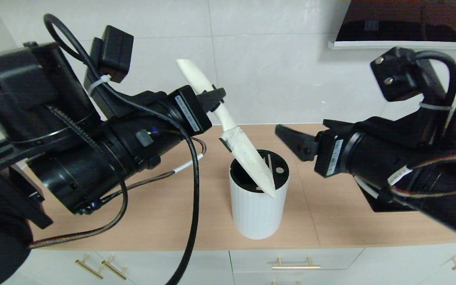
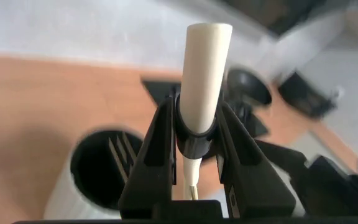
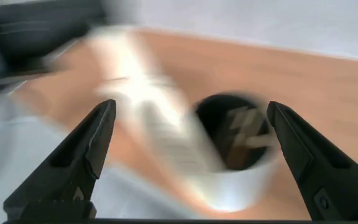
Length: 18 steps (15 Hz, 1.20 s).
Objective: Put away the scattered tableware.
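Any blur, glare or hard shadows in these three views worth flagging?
Head view: evenly lit, no glare, knife and holder crisp. Left wrist view: the knife in the left gripper is clear, the holder behind it soft. Right wrist view: knife and holder badly smeared, only the open right gripper reads cleanly; flag this one.

The left arm [image 1: 93,158] reaches in from the left, wrist roughly level, and its left gripper [image 1: 211,99] is clamped across the handle of a knife [image 1: 247,157], held blade-down at a slant. The right arm [image 1: 410,166] comes in opposite at about the same height, and the right gripper [image 3: 189,118] has its fingers [image 3: 98,134] spread wide, holding nothing.
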{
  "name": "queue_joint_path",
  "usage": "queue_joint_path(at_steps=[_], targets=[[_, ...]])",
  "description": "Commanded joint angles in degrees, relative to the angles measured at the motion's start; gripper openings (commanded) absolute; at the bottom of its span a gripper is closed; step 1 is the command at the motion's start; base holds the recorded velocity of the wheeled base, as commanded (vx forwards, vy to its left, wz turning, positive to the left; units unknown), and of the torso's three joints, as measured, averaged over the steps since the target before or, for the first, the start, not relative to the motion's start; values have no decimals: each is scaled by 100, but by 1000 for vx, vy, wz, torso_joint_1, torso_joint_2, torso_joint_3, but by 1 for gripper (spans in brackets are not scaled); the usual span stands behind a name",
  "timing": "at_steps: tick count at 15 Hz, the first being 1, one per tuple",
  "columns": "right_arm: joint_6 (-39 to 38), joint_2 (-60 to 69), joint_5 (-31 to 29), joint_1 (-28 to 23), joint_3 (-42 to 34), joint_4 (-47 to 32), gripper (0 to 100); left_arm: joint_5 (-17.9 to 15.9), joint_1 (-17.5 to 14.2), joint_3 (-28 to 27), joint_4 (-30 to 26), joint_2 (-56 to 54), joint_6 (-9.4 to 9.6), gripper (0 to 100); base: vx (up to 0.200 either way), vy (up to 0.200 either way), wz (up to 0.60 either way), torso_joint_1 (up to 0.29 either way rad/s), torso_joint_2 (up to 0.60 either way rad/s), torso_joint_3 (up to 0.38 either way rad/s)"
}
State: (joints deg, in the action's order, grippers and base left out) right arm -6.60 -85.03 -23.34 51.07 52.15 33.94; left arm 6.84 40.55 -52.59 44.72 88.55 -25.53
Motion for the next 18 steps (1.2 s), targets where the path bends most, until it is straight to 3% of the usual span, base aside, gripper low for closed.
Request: queue_joint_path(at_steps=[1, 2, 4, 6, 7, 9, 11, 18], targets=[[27, 435, 208, -721, -3, -54, 100, 758, 6, -471, -95, 13, 294, 0, 0, 0, 0, 0, 0, 0], [27, 426, 304, -941, -12, -54, 100, 1153, 24, -700, -77, 118, 435, 0, 0, 0, 0, 0, 0, 0], [27, 373, 348, -1072, -3, -54, 100, 1628, 111, -928, -95, 127, 689, 0, 0, 0, 0, 0, 0, 0], [27, 347, 348, -1099, -3, -54, 100, 2129, 525, -1078, -68, 136, 1313, 0, 0, 0, 0, 0, 0, 0], [35, 347, 348, -1143, -3, -54, 100, 2155, 665, -1201, -68, 171, 1612, 0, 0, 0, 0, 0, 0, 0], [35, 391, 348, -1169, -3, -54, 100, 2296, 797, -1078, -68, 180, 1876, 0, 0, 0, 0, 0, 0, 0], [35, 373, 339, -1169, -12, -54, 100, 2340, 823, -726, -59, 347, 1929, 0, 0, 0, 0, 0, 0, 0], [35, 259, 339, -1178, -82, -45, 100, 2638, 858, -744, -59, 822, 1920, 0, 0, 0, 0, 0, 0, 0]])
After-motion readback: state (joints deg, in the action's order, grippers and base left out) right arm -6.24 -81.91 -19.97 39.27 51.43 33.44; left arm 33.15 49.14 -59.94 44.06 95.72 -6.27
